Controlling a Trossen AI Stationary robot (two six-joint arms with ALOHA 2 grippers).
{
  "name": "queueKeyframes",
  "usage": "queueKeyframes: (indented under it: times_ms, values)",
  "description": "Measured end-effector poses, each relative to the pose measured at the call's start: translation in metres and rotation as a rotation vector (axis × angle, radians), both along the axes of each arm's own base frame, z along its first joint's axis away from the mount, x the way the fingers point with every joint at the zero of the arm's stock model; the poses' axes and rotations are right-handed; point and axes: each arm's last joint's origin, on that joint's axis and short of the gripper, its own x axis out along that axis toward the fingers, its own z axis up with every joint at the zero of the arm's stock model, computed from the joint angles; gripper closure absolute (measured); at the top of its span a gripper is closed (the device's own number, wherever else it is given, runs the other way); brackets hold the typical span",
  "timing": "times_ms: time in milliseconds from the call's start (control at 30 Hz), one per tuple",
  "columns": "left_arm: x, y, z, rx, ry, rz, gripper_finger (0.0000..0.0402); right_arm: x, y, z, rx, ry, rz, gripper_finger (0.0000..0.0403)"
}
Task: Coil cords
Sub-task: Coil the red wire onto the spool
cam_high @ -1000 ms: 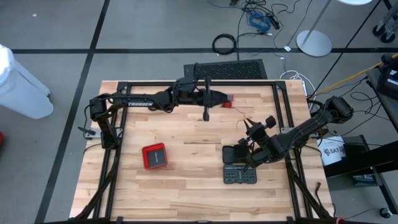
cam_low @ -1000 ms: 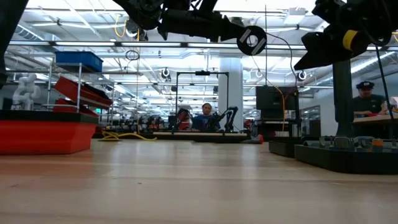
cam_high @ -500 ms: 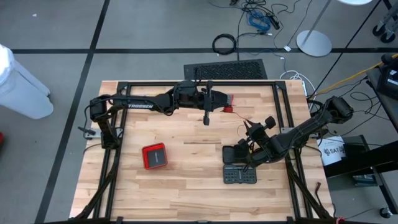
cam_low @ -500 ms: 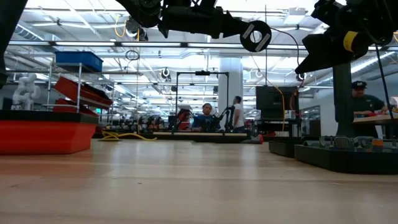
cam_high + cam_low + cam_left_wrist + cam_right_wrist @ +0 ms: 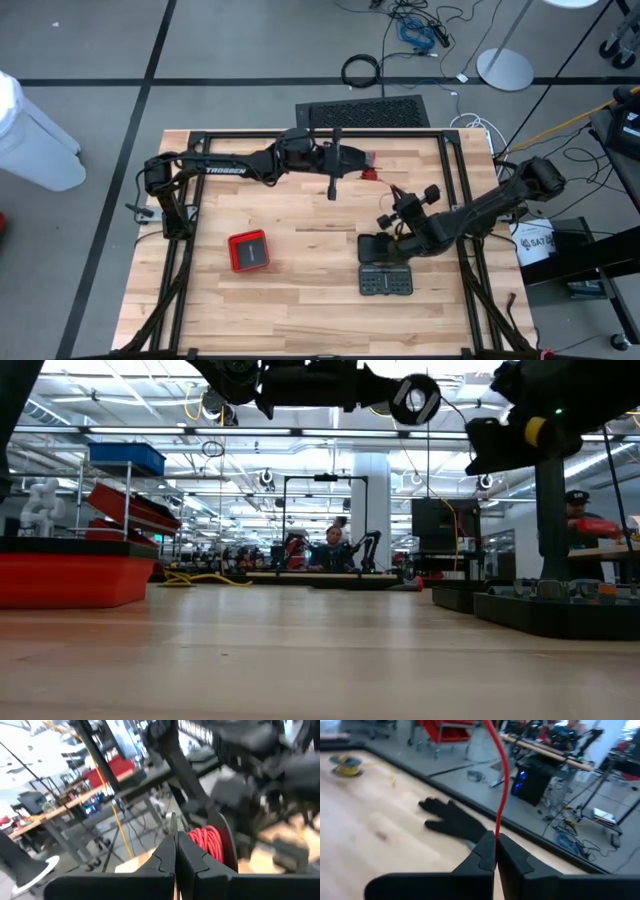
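Observation:
A red cord is wound on a small black round spool (image 5: 216, 844), which shows as a dark disc (image 5: 415, 398) high above the table at the tip of my left gripper (image 5: 362, 163). That gripper is shut on the spool. A free length of the red cord (image 5: 503, 780) runs from the spool (image 5: 368, 176) over to my right gripper (image 5: 386, 214), which hangs above the table's right half, shut on it. Both are clear of the table. My left gripper has a thin dark edge of the spool (image 5: 172, 822) between its two shut fingers; the red winding sits just beside them. The fingers come level, pointing toward the table's right edge. The spool is lifted clear of the table. My right gripper pinches the free red cord (image 5: 496, 831) between its two fingers, a single strand. The cord rises nearly straight from the fingers toward the spool. The held stretch is off the table.
A black glove (image 5: 451, 823) lies on the wood near the table's far edge, away from a black tray (image 5: 387, 281). A red box (image 5: 248, 250) sits left of centre. A yellow reel (image 5: 347, 767) lies farther off. A black frame rims the table (image 5: 200, 135).
My right gripper has shut on the red cord and shifted a little toward the table's left. My left gripper has turned slightly, and the spool at its tip now stands a bit higher and farther right in the low view.

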Motion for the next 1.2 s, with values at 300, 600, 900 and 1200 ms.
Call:
queueKeyframes:
  times_ms: [300,600,900,1200]
  values:
    - [0.014,-0.010,-0.007,-0.076,-0.129,-0.062,0.0401,0.041,-0.020,-0.005,-0.045,-0.073,-0.099,0.0403]
    - [0.027,-0.009,-0.029,-0.064,-0.178,-0.014,0.0401,0.065,-0.022,0.011,-0.018,-0.085,-0.010,0.0403]
    - [0.030,-0.009,-0.034,-0.077,-0.184,0.044,0.0401,0.064,-0.020,0.012,-0.015,-0.152,-0.037,0.0403]
    - [0.027,-0.005,-0.024,-0.159,-0.283,0.132,0.0401,0.064,-0.019,0.016,-0.065,-0.180,-0.087,0.0403]
